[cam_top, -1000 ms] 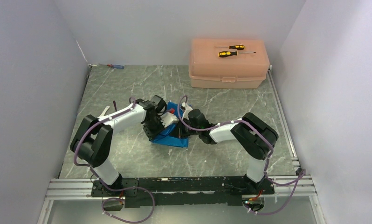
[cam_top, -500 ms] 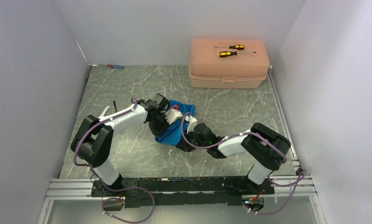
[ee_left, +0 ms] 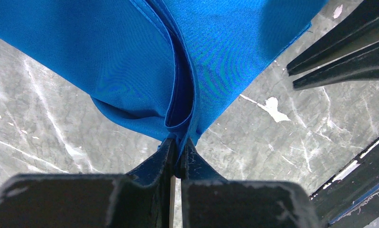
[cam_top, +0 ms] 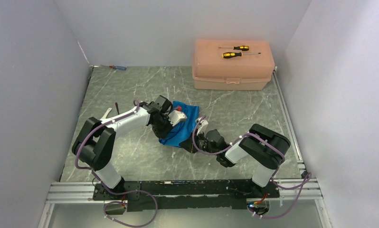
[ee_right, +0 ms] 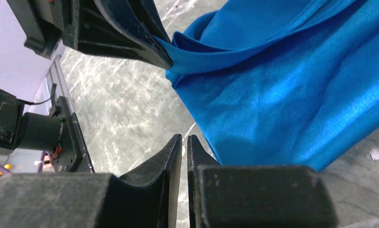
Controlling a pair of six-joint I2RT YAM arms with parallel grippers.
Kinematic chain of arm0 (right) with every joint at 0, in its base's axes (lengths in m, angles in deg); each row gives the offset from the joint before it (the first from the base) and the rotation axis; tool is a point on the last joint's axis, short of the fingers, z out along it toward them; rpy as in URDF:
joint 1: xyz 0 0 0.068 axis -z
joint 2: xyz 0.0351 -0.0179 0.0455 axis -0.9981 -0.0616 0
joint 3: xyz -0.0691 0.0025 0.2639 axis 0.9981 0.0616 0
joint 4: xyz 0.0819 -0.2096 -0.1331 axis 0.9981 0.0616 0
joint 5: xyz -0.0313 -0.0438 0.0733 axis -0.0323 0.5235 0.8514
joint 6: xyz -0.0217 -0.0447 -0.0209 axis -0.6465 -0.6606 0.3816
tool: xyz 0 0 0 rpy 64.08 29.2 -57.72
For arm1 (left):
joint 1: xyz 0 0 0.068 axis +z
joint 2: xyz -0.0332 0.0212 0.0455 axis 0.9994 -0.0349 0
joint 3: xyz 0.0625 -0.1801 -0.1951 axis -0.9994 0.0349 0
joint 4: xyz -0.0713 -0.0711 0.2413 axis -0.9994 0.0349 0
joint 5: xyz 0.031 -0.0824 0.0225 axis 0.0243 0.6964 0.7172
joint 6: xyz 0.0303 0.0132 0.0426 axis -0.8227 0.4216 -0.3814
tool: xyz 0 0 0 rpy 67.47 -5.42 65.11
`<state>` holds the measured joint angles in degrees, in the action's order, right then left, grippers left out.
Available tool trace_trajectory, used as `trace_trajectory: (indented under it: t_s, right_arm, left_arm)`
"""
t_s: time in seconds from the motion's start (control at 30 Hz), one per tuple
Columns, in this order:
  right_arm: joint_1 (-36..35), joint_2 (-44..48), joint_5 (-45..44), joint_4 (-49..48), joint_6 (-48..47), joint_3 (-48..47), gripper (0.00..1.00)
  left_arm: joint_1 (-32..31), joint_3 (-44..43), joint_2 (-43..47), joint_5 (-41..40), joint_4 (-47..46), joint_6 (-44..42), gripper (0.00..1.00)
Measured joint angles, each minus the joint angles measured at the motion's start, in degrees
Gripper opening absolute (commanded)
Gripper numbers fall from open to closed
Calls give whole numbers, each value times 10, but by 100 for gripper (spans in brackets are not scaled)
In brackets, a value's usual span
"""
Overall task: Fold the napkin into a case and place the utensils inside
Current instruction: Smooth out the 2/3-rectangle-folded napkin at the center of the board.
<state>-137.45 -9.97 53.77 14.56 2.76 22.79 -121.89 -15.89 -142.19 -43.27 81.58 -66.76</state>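
Left end effector [ee_left: 179, 145] pinches a corner of the blue napkin [ee_left: 121, 52]; right end effector [ee_right: 184, 139], nearly pressed together and empty, sits just beside the napkin.

The top view looks down from above and behind the arm bases toward the far edge of the table [cam_top: 130, 85], far enough to take in all four edges; the left wrist view sits close behind the left gripper [ee_left: 178, 154], facing steeply down onto the napkin [ee_left: 130, 61]; the right wrist view, equally close behind the right gripper [ee_right: 184, 145], looks low across the table, seemingly toward its near left corner; all three share the napkin's gripped fold.
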Motion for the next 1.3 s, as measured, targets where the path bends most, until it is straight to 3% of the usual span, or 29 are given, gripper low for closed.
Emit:
trace_trajectory:
  t_s: [0.5, 1.3]
  right_arm:
    - [-31, -51, -68, 27, -56, -42, 6]
    - [-70, -91, -115, -39, -115, -43, 1]
  left_arm:
    - [0, 0, 3, 5, -1, 2, 3]
    - [-13, -29, -24, 62, 14, 32, 4]
